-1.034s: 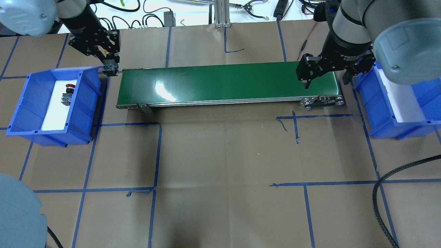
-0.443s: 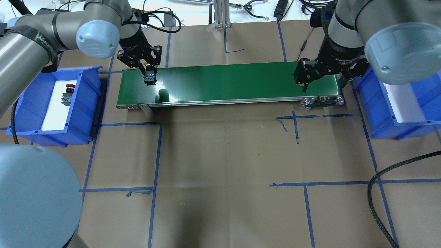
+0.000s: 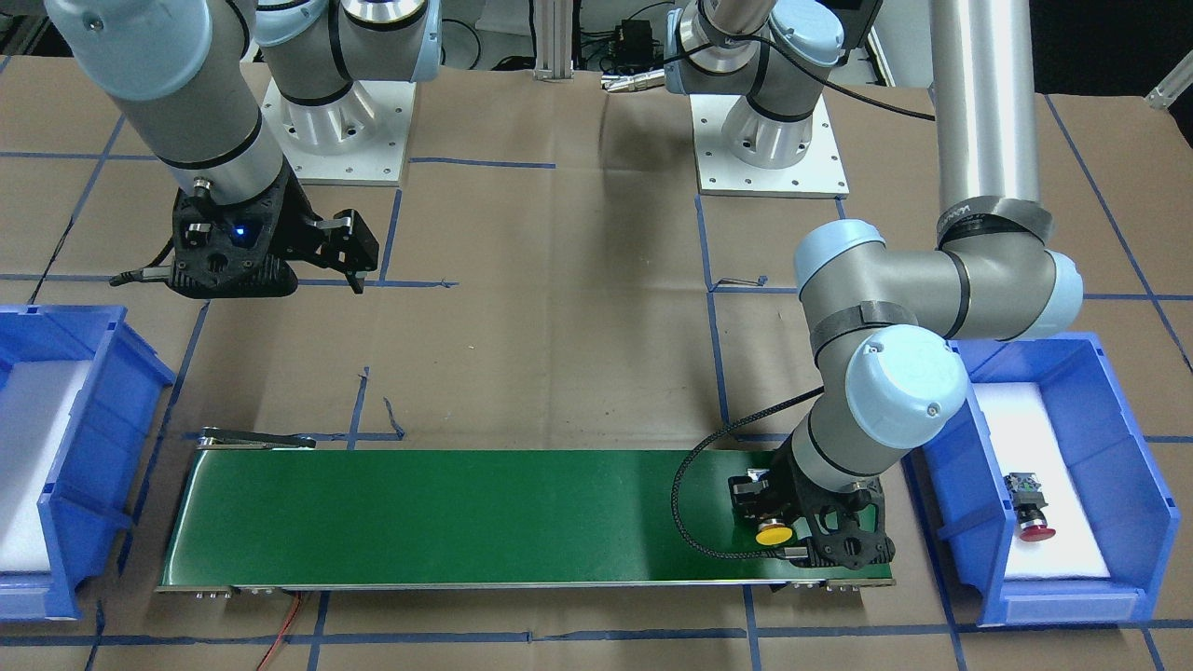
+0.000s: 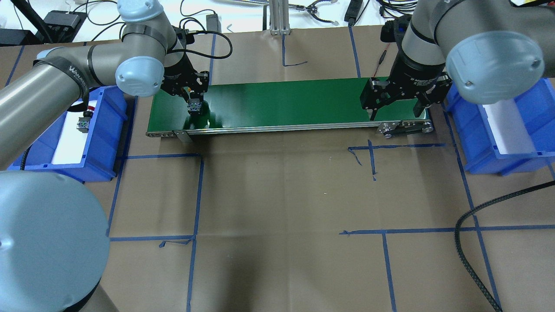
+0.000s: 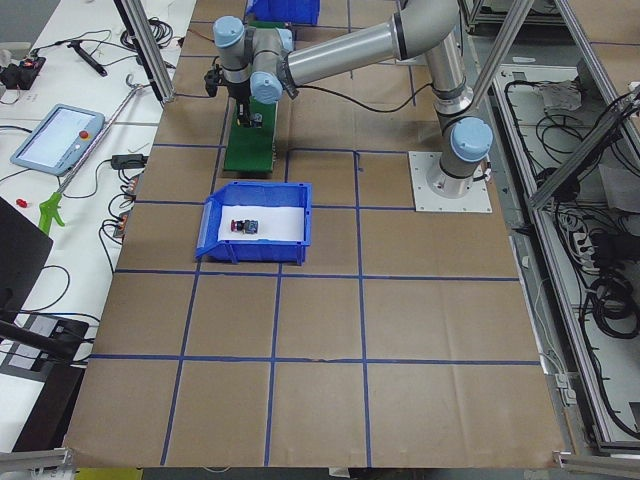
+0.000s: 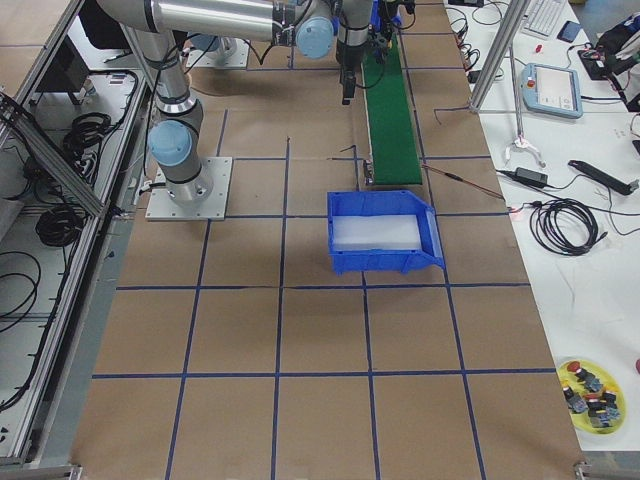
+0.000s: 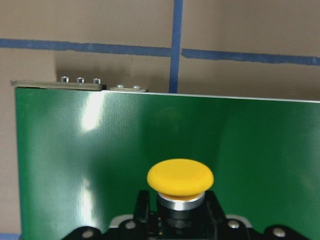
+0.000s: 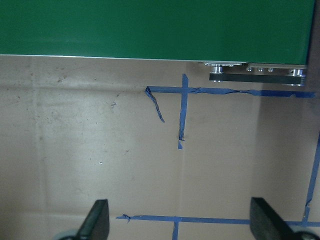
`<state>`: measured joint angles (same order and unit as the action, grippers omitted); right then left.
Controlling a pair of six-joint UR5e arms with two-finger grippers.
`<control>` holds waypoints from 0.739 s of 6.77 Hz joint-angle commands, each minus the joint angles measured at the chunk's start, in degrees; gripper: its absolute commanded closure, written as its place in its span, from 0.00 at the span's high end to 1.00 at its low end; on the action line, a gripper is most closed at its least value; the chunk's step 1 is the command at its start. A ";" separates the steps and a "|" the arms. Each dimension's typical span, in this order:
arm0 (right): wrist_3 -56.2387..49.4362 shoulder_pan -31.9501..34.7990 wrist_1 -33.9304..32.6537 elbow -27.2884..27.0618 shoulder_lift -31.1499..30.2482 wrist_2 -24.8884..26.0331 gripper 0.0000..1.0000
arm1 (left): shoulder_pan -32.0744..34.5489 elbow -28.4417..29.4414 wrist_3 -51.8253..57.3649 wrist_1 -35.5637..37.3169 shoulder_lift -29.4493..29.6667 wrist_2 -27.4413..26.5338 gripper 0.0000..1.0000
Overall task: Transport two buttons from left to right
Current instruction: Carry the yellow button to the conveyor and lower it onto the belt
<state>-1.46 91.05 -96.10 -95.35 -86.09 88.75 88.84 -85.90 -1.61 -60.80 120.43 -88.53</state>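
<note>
Yellow button [image 3: 774, 535]: gripped on its black body by the left pincer [image 4: 194, 104], cap facing the counter's [image 4: 282, 195] operator-side edge, low over the left end of the belt [image 3: 466, 513]. Whether it touches the belt I cannot tell.
Red button [image 3: 1030, 508]: lying on the white liner of the left bin [image 3: 941, 485], at the counter's left edge, untouched.
Left pincer: clenched on the yellow button; the wrist view shows the cap poking out ahead of the jaws.
Right pincer [image 4: 395, 112]: released, holding nothing, fingers spread wide, hanging by the belt's right end, near the right bin [image 4: 477, 143].
Right bin: at the counter's right edge; no button shows in it.
Step in hand: as I judge it, setting the first button down on the belt for the trip to the right; neither button is delivered yet.
Next move: likely a short, gentle lowering until the body rests on the green surface, then letting go without rolling it on its round side, and lifting straight up.
After that: probably the right pincer takes it at the far end and puts it in the right bin, while the left goes back for the red one.
</note>
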 commanded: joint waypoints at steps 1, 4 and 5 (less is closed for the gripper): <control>-0.21 -0.09 0.56 -0.37 -0.13 0.01 1.00 | -0.07 -0.40 0.03 0.94 0.60 -1.11 0.02; -0.30 -0.18 0.65 -0.36 -0.40 0.02 1.00 | -0.07 0.38 -0.59 0.68 0.69 -2.61 1.00; -0.21 -0.18 0.65 0.16 -0.49 0.02 1.00 | 0.02 1.61 -0.67 -0.10 -0.62 -2.62 1.00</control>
<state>-1.73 90.85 -95.48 -95.53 -86.49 88.76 88.78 -85.43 -2.16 -60.25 120.80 -91.04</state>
